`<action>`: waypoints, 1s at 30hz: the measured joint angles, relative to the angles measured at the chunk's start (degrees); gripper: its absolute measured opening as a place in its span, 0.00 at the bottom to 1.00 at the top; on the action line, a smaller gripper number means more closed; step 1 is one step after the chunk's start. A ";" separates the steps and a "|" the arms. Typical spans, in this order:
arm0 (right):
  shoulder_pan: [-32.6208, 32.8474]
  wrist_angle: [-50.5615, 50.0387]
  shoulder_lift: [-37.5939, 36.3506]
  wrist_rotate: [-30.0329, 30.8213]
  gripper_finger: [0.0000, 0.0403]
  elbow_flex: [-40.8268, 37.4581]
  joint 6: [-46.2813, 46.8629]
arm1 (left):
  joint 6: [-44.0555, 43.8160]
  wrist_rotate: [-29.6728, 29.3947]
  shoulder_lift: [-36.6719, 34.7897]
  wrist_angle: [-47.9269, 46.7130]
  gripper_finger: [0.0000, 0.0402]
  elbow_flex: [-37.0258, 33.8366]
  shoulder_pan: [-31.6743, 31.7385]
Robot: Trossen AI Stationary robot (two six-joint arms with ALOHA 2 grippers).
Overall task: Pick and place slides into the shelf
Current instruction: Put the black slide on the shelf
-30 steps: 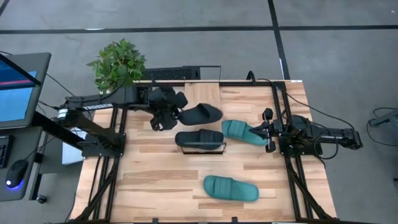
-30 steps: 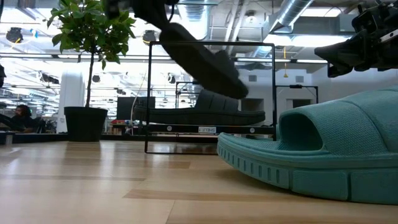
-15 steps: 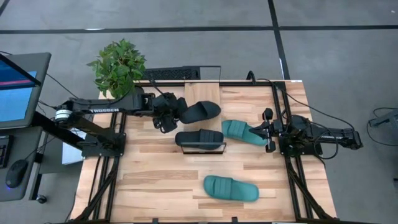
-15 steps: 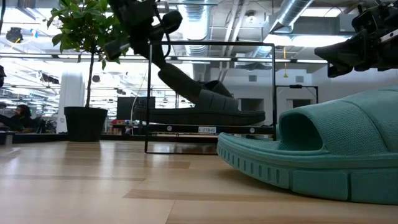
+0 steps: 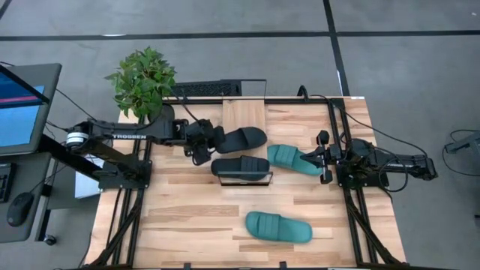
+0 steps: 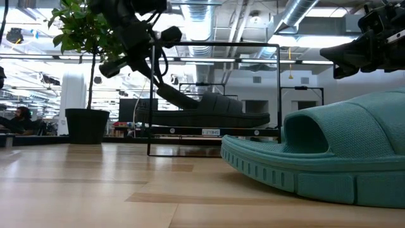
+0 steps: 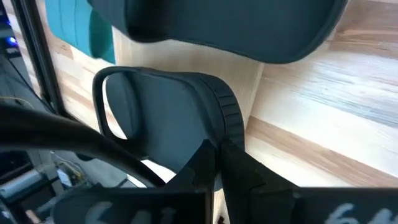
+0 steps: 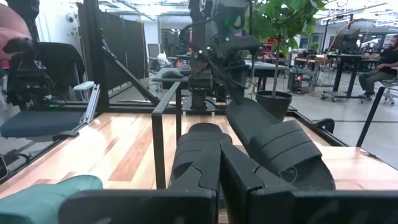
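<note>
The left gripper [image 5: 204, 142] pinches the heel of a black slide [image 5: 241, 138], lowering it toward the shelf [image 5: 244, 112] beside a second black slide [image 5: 240, 166]. The right gripper [image 5: 324, 157] waits closed and empty by a teal slide [image 5: 292, 159]; another teal slide [image 5: 278, 226] lies near the table's front.

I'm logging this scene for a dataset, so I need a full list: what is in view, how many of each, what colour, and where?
black slides: two; one lying on the shelf, one held beside it, over the table's far half
teal slides: two; one on the table's near side, one right of the shelf
shelf: one, light wood with black wire frame, table middle to far edge
table: one, light wood
potted plant: one, green, far left corner
monitor: one, left of the table
left pincer: shut on a black slide's end
right pincer: shut, empty, at the right edge
</note>
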 joint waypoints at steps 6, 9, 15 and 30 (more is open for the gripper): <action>0.00 0.00 0.00 0.00 0.00 0.01 0.00 | 1.83 0.08 -0.63 1.22 0.00 -1.54 -2.01; -0.01 0.00 0.00 0.02 0.00 0.01 0.00 | 2.02 0.38 -0.67 1.71 0.00 -1.52 -2.84; -0.01 -0.01 0.00 0.00 0.00 0.01 0.00 | 2.09 0.37 -0.91 1.48 0.00 -1.52 -4.00; -0.01 0.00 0.00 0.00 0.00 0.01 -0.01 | 1.55 1.21 -1.04 -0.26 0.00 -1.52 -3.77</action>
